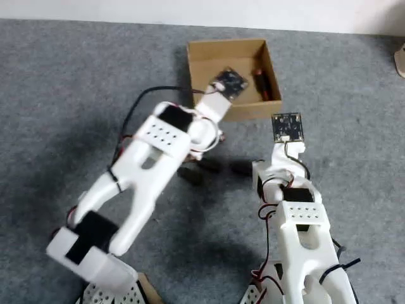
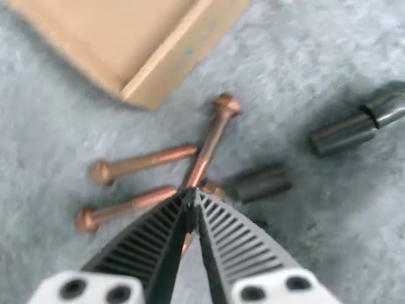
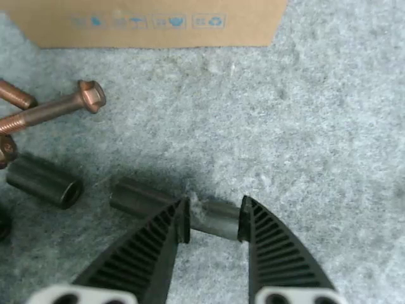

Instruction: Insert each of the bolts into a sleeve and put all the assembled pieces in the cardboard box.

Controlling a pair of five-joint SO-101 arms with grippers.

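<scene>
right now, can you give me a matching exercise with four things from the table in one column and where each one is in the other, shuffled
1 cardboard box
2 bolt pointing at the box
3 longer sleeve
4 shorter sleeve

A under the left fingers
B lying free on the carpet
C between the right fingers
D has a piece inside

Pairs: 1-D, 2-A, 3-C, 4-B

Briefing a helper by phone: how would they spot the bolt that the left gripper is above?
Find the cardboard box; beside its corner are three copper bolts on the grey carpet. It is the bolt under the shut left gripper, angled across the other two, which lie parallel.
</scene>
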